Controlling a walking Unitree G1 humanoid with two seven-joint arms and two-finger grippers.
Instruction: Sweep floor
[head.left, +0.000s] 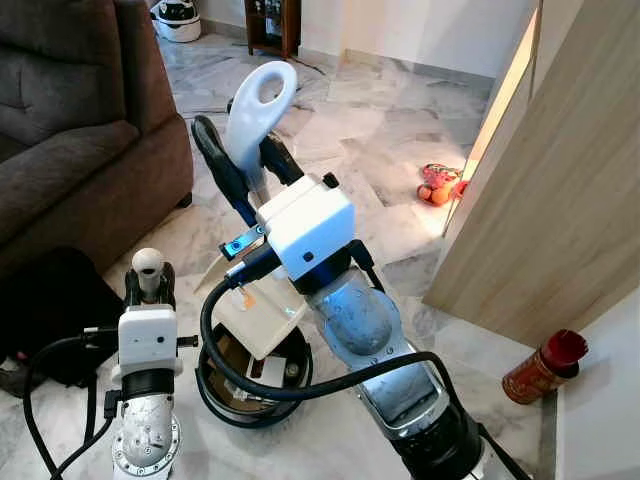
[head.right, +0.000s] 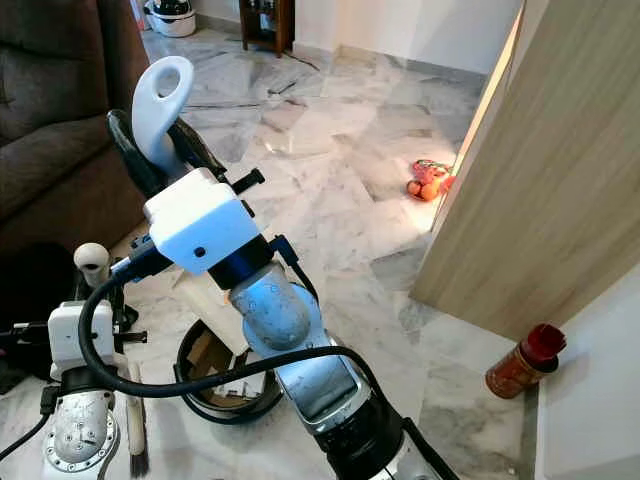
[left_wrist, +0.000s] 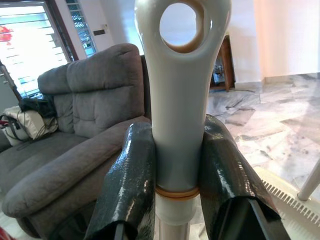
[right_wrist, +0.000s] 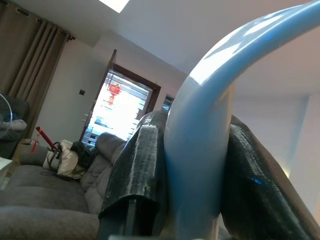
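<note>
We hold the dustpan handle (head.left: 258, 112) upright, clamped in our right gripper (head.left: 240, 165); our left gripper (left_wrist: 177, 185) grips the upright broom handle (left_wrist: 181, 105) beside it.

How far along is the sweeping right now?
Done: scraps already lie in the black bin. In hand: the right gripper is shut on the dustpan handle, with the dustpan over the bin; the left gripper grips the broom handle. Oranges lie by the wooden panel.
</note>
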